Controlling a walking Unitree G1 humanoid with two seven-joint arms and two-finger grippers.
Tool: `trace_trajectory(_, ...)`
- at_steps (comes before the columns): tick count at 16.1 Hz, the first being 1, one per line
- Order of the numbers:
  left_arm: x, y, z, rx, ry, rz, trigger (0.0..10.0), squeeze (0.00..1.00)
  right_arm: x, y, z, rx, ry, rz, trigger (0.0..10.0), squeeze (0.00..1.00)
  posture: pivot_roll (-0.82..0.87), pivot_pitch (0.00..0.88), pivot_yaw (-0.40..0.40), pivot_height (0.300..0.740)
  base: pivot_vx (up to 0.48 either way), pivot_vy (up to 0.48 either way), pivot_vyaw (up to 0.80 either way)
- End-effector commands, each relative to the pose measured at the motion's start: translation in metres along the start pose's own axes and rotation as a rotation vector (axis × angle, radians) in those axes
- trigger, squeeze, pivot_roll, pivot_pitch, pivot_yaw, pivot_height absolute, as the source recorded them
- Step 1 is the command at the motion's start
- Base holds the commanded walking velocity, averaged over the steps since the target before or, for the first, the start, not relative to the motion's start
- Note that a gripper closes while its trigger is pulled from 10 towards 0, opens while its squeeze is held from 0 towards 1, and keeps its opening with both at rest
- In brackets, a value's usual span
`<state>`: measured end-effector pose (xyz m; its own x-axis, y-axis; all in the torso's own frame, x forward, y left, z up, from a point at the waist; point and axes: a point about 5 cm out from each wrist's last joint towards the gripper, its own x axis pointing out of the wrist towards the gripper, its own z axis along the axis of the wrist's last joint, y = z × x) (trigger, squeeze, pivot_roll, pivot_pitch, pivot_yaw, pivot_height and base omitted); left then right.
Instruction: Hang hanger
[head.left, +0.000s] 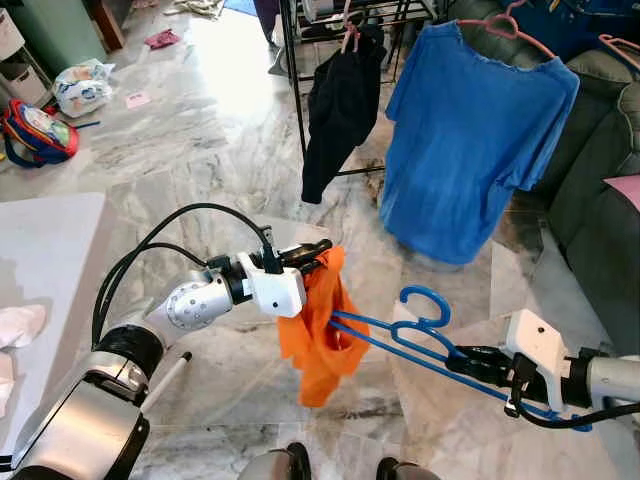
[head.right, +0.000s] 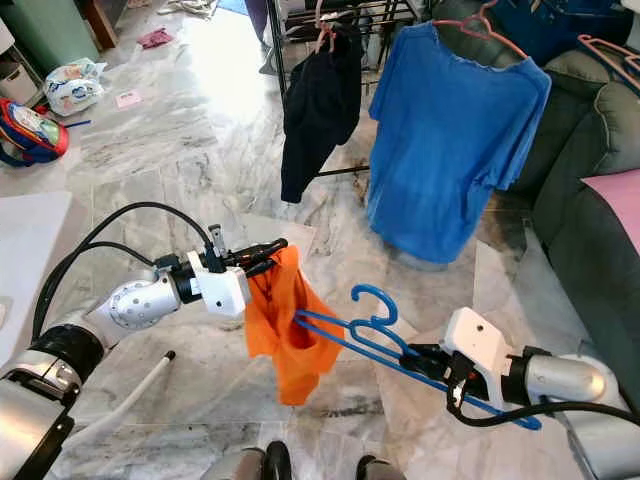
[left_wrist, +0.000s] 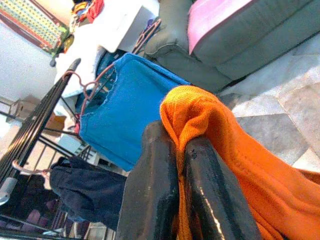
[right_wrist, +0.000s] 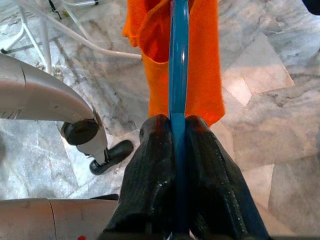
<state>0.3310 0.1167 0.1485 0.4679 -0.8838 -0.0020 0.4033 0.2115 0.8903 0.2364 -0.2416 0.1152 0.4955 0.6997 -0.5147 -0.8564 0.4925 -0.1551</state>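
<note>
Left gripper (head.left: 318, 250) clamped on orange shirt (head.left: 320, 330), holding cloth up so it hangs open. Right gripper (head.left: 468, 362) clamped on blue hanger (head.left: 420, 335), one end apparently inside shirt. Clothes rack (head.left: 298, 90) well apart, beyond.

A home's living room: marble floor (head.left: 180, 140), grey sofa (head.left: 590, 160), a drying rack (head.left: 300, 90) hung with shirts, a child's backpack (head.left: 35, 132) nearby.
</note>
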Motion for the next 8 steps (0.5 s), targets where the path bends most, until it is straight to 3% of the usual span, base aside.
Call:
trace_trajectory(1, -0.004, 0.001, 0.0, -0.007, -0.007, 0.016, 10.0, 0.0, 0.0, 0.002, -0.006, 0.008, 0.017, 0.001, 10.0, 0.0, -0.04, 0.197, 0.1, 0.74, 0.0, 0.0, 0.0)
trace_trajectory(3, -0.002, 0.005, 0.003, -0.016, -0.022, 0.037, 10.0, 0.0, 0.002, -0.005, -0.026, 0.031, 0.117, -0.096, 10.0, 0.0, -0.04, 0.197, 0.098, 0.74, 0.0, 0.0, 0.0)
trace_trajectory(6, -0.001, 0.006, 0.006, -0.025, -0.04, 0.048, 10.0, 0.0, 0.006, -0.021, -0.031, 0.061, 0.117, -0.259, 10.0, 0.0, -0.04, 0.198, 0.097, 0.74, 0.0, 0.0, 0.0)
trace_trajectory(8, 0.002, 0.006, 0.012, -0.028, -0.076, 0.061, 10.0, 0.0, 0.008, -0.041, -0.035, 0.152, 0.089, -0.442, 10.0, 0.0, -0.04, 0.198, 0.094, 0.74, 0.0, 0.0, 0.0)
